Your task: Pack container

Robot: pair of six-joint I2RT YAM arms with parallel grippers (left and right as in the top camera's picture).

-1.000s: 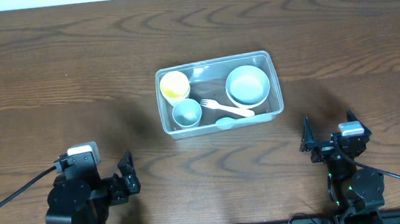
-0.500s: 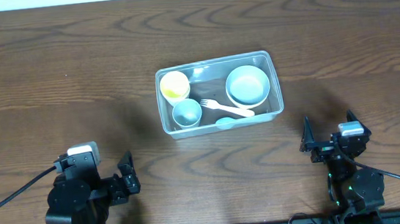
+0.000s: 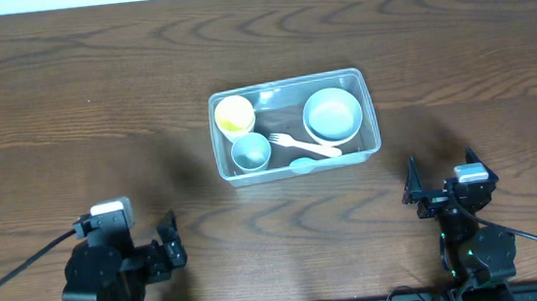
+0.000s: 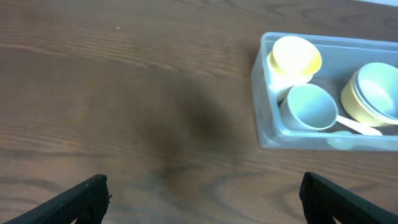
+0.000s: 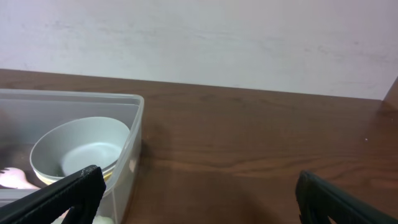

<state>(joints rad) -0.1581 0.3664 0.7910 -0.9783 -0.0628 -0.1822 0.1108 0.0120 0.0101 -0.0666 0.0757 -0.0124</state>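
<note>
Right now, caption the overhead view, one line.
Container holds yellow cup, blue cup, bowl, fork; left gripper and right gripper open.

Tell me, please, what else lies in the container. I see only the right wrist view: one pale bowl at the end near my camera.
Observer: The container also holds a yellow cup, in its far left corner.
Operator: Is something next to that cup?
Observer: Yes, a small pale blue cup stands just in front of it, on the robot's side.
Operator: And where is the left arm?
Observer: The left gripper is over the table, apart from the container, with its fingers open.
</note>
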